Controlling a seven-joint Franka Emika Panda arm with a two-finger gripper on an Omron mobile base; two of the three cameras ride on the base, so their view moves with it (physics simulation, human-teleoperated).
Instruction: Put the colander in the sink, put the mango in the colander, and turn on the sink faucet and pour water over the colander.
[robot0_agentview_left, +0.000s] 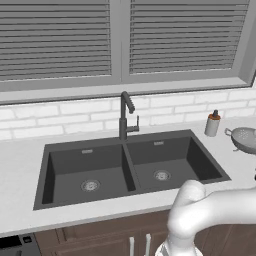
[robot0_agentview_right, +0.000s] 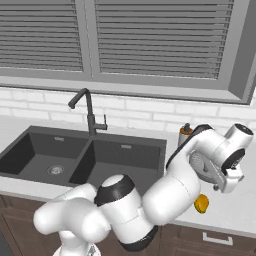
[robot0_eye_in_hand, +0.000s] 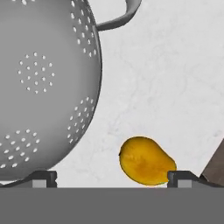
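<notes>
I hovered the tool (robot0_eye_in_hand: 112, 177), jaws wide and empty, over the mango beside the colander (robot0_eye_in_hand: 46, 87) on the tabletop (robot0_eye_in_hand: 175, 78), since the colander goes into the sink (robot0_agentview_left: 132, 165) first.

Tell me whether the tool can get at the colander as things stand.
Probably yes. The tool hangs open just above the mango, with the colander off to one side on the counter. The mango lies apart beside it, near one fingertip, so the grasp should favour the colander's rim.
</notes>
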